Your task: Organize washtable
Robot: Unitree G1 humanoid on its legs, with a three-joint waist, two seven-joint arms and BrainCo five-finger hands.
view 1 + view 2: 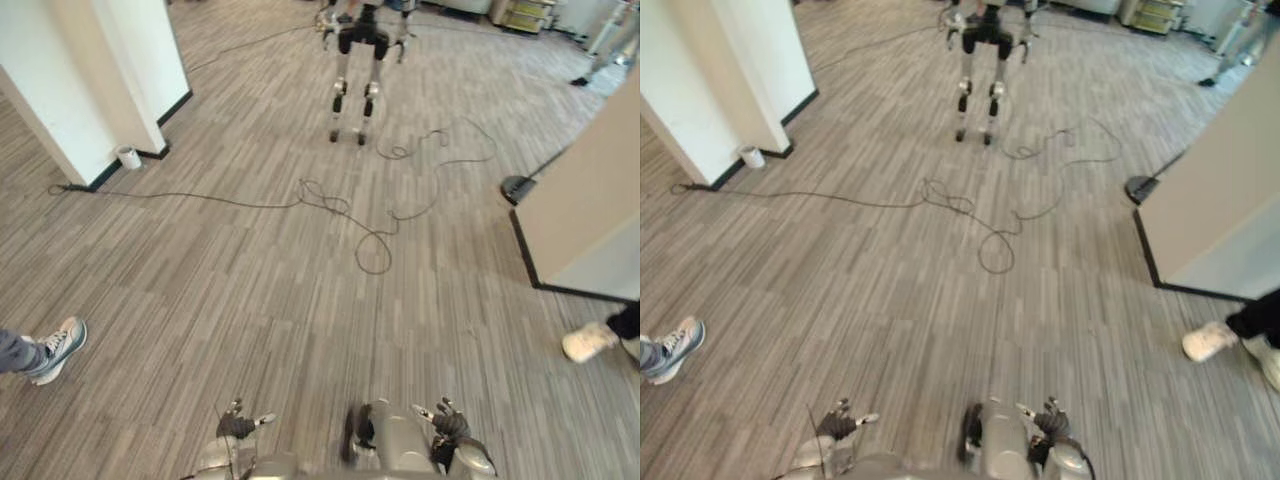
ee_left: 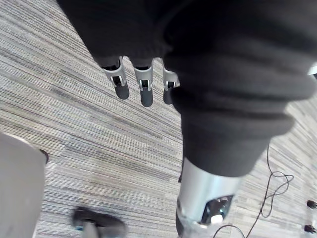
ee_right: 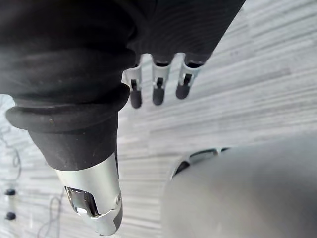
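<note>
The left hand (image 2: 143,89) and right hand (image 3: 157,89) hang low over the grey striped plank floor (image 1: 250,290), fingers loosely straight and empty (where the table stands I cannot tell), so this is probably the approach, calling next for a walk to it.

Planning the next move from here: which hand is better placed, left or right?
Neither leads: left hand and right hand both hang open and empty over the floor, with another robot ahead.
</note>
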